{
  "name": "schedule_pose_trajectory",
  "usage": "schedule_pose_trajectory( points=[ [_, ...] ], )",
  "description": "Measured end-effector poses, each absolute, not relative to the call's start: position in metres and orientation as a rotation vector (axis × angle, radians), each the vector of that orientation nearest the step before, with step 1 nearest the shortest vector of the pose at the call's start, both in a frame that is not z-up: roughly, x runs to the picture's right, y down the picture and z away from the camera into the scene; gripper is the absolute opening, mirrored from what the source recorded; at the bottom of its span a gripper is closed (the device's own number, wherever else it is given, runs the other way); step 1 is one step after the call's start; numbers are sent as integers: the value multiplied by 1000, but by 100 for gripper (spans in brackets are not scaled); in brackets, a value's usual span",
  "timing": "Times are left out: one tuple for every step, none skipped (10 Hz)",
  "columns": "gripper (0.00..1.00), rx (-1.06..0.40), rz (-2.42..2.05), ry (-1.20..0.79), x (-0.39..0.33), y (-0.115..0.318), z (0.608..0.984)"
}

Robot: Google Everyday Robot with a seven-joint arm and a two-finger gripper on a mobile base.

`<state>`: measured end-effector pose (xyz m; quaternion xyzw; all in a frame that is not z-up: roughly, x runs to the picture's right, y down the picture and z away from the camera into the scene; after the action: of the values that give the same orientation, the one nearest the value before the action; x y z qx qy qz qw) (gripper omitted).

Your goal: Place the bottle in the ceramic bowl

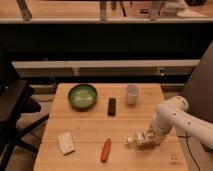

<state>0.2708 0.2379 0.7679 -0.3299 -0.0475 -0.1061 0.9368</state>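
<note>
Small bottle (pixel 136 140) front right, end effector (pixel 149 137) shut at it (grip: cannot tell), ceramic bowl (pixel 82 96) well apart, back left

gripper (pixel 148 137) at table (pixel 90 126) front right — partly hides bottle (pixel 133 140) | arm (pixel 186 118) — cut by right edge
</note>
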Motion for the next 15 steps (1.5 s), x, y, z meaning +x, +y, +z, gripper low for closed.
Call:
schedule_pose_trajectory(
  points=[
    [1,-667,-225,-98,270,233,768],
    [1,-659,-236,-98,270,223,765],
    [1,-655,-241,-100,271,215,762],
    [1,-652,-244,-103,271,211,762],
    [1,-649,-248,-105,272,204,760],
    [1,-644,-250,-113,271,199,762],
    [1,-639,-248,-120,271,193,763],
    [1,-634,-249,-129,271,184,766],
    [1,-630,-255,-134,268,178,768],
    [1,-624,-261,-132,268,173,766],
    [1,-620,-263,-134,268,170,766],
    [1,-619,-263,-132,268,162,765],
    [1,-614,-267,-136,265,154,767],
    [1,-611,-268,-136,264,148,768],
    [1,-608,-268,-135,263,144,769]
  ],
)
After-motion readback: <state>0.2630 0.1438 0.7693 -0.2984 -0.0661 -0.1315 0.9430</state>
